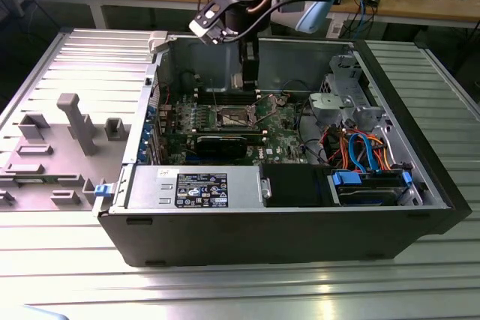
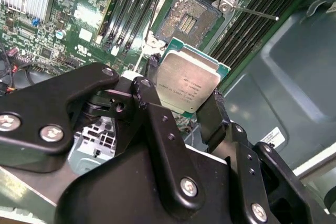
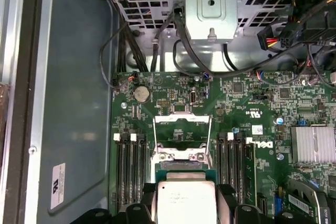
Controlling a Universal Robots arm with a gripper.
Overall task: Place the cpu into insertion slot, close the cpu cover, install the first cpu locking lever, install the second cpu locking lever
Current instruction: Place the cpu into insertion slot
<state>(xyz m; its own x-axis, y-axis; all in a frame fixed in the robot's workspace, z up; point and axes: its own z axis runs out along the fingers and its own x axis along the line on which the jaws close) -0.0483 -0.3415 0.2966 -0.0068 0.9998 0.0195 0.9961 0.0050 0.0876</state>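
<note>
My gripper (image 2: 184,92) is shut on the cpu (image 2: 188,80), a flat square chip with a silvery top and green edge, gripped on two opposite sides by black fingers (image 2: 212,109). The chip hangs a little above the green board, just short of the insertion slot (image 2: 184,19), whose dark centre lies uncovered. In the first wrist view the cpu (image 3: 185,203) sits in front of the cpu cover (image 3: 181,132), a silvery frame swung open off the slot. A thin locking lever (image 2: 254,11) sticks out beside the slot. In the exterior view the gripper (image 1: 246,80) reaches into the open computer case above the slot (image 1: 232,116).
Long memory slots (image 3: 131,171) flank the socket on both sides. A black graphics card (image 1: 221,142) lies in front of it, a finned heatsink (image 3: 313,144) to one side. A drive cage (image 1: 337,103), coloured cables (image 1: 360,151) and the power supply (image 1: 195,189) crowd the case.
</note>
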